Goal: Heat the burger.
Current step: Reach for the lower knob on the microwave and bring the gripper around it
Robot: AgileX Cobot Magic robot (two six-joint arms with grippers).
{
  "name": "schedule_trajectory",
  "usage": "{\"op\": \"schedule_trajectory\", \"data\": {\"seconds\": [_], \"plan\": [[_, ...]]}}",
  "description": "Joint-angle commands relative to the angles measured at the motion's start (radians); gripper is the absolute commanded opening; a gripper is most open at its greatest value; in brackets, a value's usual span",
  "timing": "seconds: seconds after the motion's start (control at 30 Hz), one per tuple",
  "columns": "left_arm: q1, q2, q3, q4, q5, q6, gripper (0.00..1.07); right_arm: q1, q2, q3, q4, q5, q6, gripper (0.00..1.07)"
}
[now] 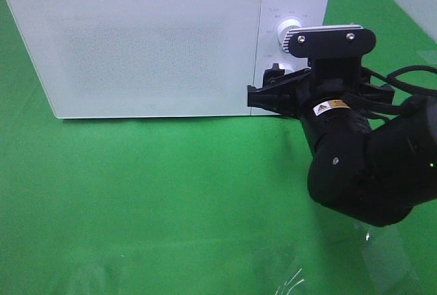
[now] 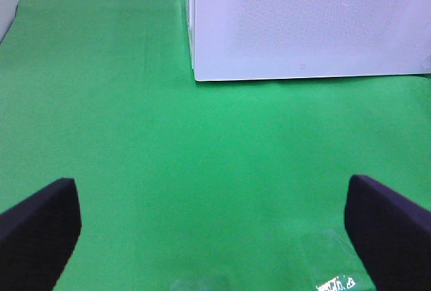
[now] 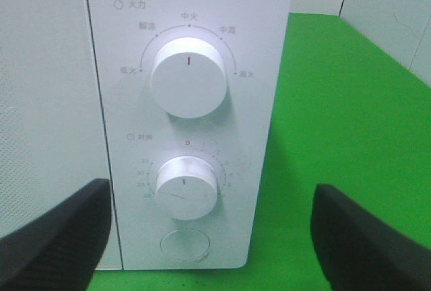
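The burger is not in view. A white microwave (image 1: pixel 150 42) stands at the back of the green cloth with its door shut. My right gripper (image 1: pixel 273 90) is open and empty, close in front of the control panel at the microwave's right end. In the right wrist view the gripper (image 3: pixel 212 237) faces the upper power knob (image 3: pixel 188 79), the lower timer knob (image 3: pixel 186 186) and a round button (image 3: pixel 185 244), touching none of them. My left gripper (image 2: pixel 214 234) is open and empty over bare cloth, facing the microwave's left front corner (image 2: pixel 196 75). It is outside the exterior view.
Green cloth (image 1: pixel 136 199) covers the table in front of the microwave. A clear, shiny scrap (image 1: pixel 290 281) lies near the front edge and also shows in the left wrist view (image 2: pixel 333 281). Grey wall panels (image 3: pixel 390 8) stand behind the microwave's right side.
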Motion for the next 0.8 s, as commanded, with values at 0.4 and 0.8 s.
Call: {"op": "schedule_trajectory", "data": {"seconds": [0.4,0.8], "plan": [[0.001,-0.019,0.004,-0.003,-0.008,-0.004,1.0,-0.012,0.114,-0.094,-0.042,-0.018,0.034,0.76],[0.001,-0.019,0.004,-0.003,-0.008,-0.004,1.0,-0.086,0.182,-0.166,-0.092,0.006,0.089,0.76]]}}
